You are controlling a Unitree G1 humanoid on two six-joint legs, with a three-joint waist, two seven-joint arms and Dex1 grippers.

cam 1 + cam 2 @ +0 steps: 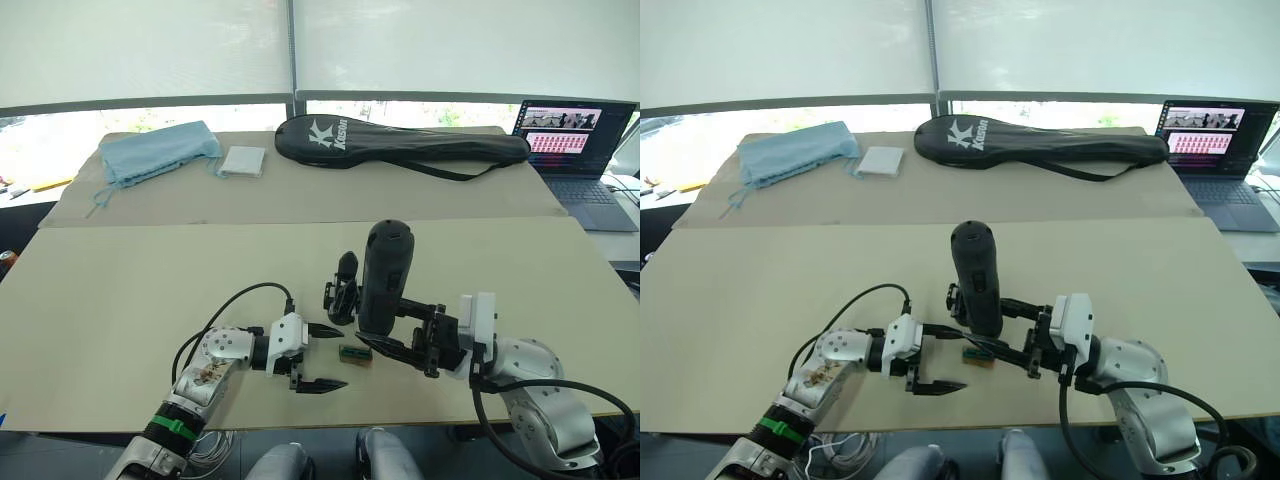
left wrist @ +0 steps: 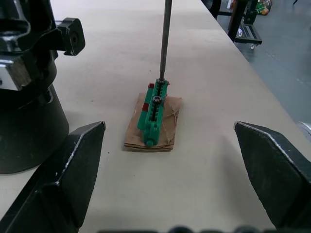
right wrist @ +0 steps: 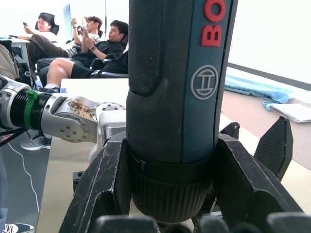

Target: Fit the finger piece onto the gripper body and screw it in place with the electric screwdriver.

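Observation:
The electric screwdriver (image 1: 385, 275) stands upright, black with red lettering, and my right gripper (image 1: 385, 326) is shut around its lower barrel. Its thin metal bit (image 2: 165, 43) comes down onto a small green screw holder (image 2: 154, 114). Just behind and left of the screwdriver sits the gripper body (image 1: 342, 286), with its round black base (image 2: 24, 131) close to the holder. My left gripper (image 1: 325, 357) moves just above the table, open, its fingers on either side of the holder and touching nothing. The finger piece is hidden or out of view.
The green holder lies on a scrap of brown card (image 2: 167, 138). On the far table lie a black racket bag (image 1: 400, 145), a blue cloth (image 1: 160, 155) and a white pad (image 1: 243, 162). A laptop (image 1: 575, 150) stands at the far right. People sit in the background (image 3: 92, 48).

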